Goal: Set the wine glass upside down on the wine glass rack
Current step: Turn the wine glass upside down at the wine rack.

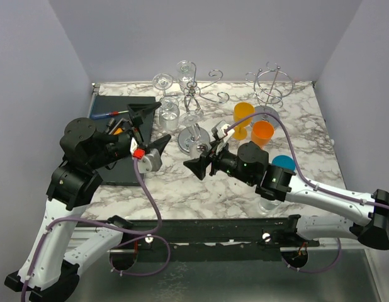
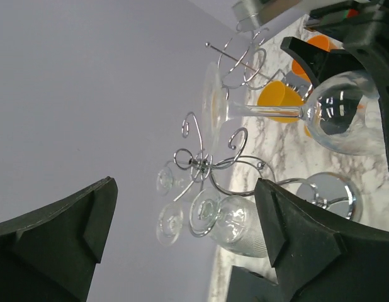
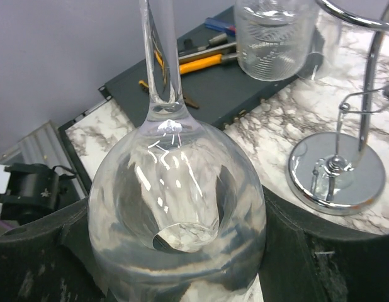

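The chief risk is the wine glass (image 3: pixel 175 207) slipping or turning in the grip: its bowl is round and slick, and the right hand (image 3: pixel 179 264) grips it only by the sides. The long stem could lever the bowl loose once the wrist tilts it toward upside down. Squeezing harder to compensate could crack the thin wall. A second hazard is the foot (the widest part, and the farthest from the fingers) clipping a scrolled arm of the wine glass rack (image 2: pixel 204 165) or one of the hanging glasses (image 2: pixel 170 179) instead of sliding into a free hook. The rack's chrome base (image 3: pixel 336 173) stands on the bench (image 3: pixel 276 126) just beyond. The bowl sits between the right hand's fingers, which are closed against it. The stem runs away from the wrist, with the foot out ahead toward the rack. The left hand (image 1: pixel 153 129) is spread wide and empty, apart from the glass on its right.
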Controlling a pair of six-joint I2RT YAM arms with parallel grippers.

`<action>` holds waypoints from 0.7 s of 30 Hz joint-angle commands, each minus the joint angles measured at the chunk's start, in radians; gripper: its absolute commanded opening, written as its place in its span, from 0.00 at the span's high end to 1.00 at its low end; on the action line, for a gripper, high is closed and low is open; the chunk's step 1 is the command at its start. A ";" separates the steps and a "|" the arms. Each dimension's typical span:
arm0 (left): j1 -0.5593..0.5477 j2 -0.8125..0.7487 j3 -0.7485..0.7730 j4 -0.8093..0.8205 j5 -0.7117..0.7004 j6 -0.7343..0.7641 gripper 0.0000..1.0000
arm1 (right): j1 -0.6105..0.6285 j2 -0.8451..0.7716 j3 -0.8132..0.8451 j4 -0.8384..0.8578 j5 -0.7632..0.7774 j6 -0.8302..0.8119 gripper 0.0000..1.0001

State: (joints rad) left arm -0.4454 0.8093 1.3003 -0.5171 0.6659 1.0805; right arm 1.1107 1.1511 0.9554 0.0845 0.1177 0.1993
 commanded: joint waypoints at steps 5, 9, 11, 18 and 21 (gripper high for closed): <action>-0.001 0.105 0.158 -0.121 -0.156 -0.496 0.01 | -0.053 -0.068 -0.106 0.149 0.138 -0.027 0.73; -0.001 0.132 0.196 -0.198 -0.192 -0.571 0.01 | -0.094 -0.078 -0.153 0.176 0.149 -0.034 0.74; -0.001 0.143 0.216 -0.223 -0.211 -0.606 0.01 | -0.128 -0.079 -0.168 0.182 0.133 -0.028 0.75; -0.001 0.183 0.294 -0.305 -0.235 -0.656 0.01 | -0.228 -0.029 -0.159 0.222 0.041 -0.025 0.76; -0.001 0.195 0.316 -0.327 -0.238 -0.665 0.01 | -0.251 0.016 -0.135 0.237 0.007 -0.028 0.76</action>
State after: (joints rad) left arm -0.4454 0.9958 1.5677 -0.7780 0.4606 0.4706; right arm 0.8806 1.1198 0.7822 0.2344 0.1921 0.1818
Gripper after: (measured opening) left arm 0.986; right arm 0.733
